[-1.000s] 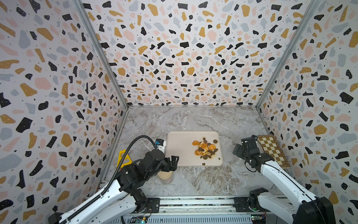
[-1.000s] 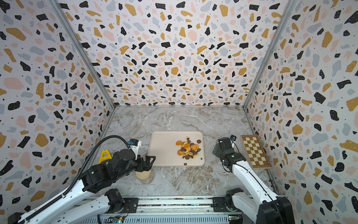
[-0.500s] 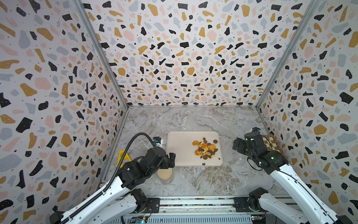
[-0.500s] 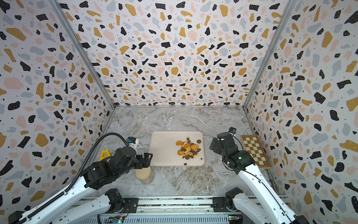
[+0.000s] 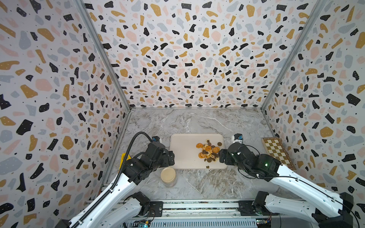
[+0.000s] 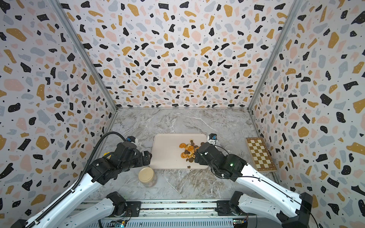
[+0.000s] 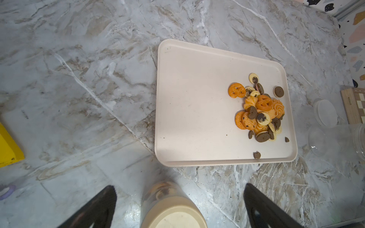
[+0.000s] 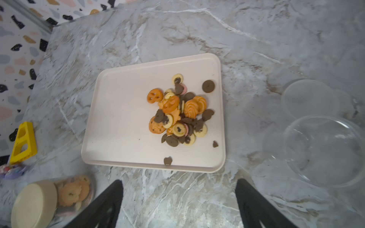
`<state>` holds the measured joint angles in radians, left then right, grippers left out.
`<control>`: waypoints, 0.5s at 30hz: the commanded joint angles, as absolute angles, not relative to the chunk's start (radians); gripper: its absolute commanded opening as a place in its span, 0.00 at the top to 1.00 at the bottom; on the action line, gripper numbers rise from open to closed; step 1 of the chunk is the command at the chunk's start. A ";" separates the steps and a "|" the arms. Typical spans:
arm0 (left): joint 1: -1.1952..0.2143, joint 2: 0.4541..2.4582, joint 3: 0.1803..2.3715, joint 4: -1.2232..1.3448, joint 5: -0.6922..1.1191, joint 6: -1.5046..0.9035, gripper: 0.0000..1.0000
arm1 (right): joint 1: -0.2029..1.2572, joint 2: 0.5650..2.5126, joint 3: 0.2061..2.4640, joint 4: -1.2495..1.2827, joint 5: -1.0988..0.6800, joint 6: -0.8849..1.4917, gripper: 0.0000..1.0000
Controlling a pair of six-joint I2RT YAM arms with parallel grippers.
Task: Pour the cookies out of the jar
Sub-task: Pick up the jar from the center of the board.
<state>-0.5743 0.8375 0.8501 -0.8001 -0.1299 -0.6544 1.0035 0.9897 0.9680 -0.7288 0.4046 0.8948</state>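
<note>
Left wrist view: the left gripper (image 7: 178,187) hangs spread wide over the lidded jar (image 7: 173,213), gripping nothing. The jar stands upright near the counter's (image 5: 197,122) front-left, just off the tray's (image 7: 193,102) front-left corner, with biscuits showing through its wall. On the tray's right half the cookies (image 7: 258,110) lie heaped. At the tray's right edge the right gripper (image 8: 178,182) gapes, empty. Beside it an empty clear jar (image 8: 324,150) stands upright.

Judgement: one pour is done. Next: clasp the lidded jar and remove its lid. The tray's left half is free; the chessboard (image 5: 276,152) crowds the counter's right edge.
</note>
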 commanded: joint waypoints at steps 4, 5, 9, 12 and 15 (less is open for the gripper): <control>-0.495 0.832 0.857 -0.810 -0.043 -0.626 0.01 | 1.171 1.101 1.058 -0.691 0.456 0.902 0.09; -0.486 0.831 0.854 -0.813 -0.038 -0.630 0.01 | 1.195 1.123 1.074 -0.685 0.456 0.897 0.09; -0.456 0.818 0.844 -0.837 -0.019 -0.651 0.01 | 1.251 1.182 1.108 -0.645 0.432 0.866 0.09; -0.445 0.796 0.834 -0.857 -0.013 -0.679 0.01 | 1.269 1.222 1.131 -0.623 0.400 0.842 0.08; -0.434 0.776 0.813 -0.858 0.006 -0.709 0.01 | 1.293 1.259 1.156 -0.616 0.394 0.826 0.06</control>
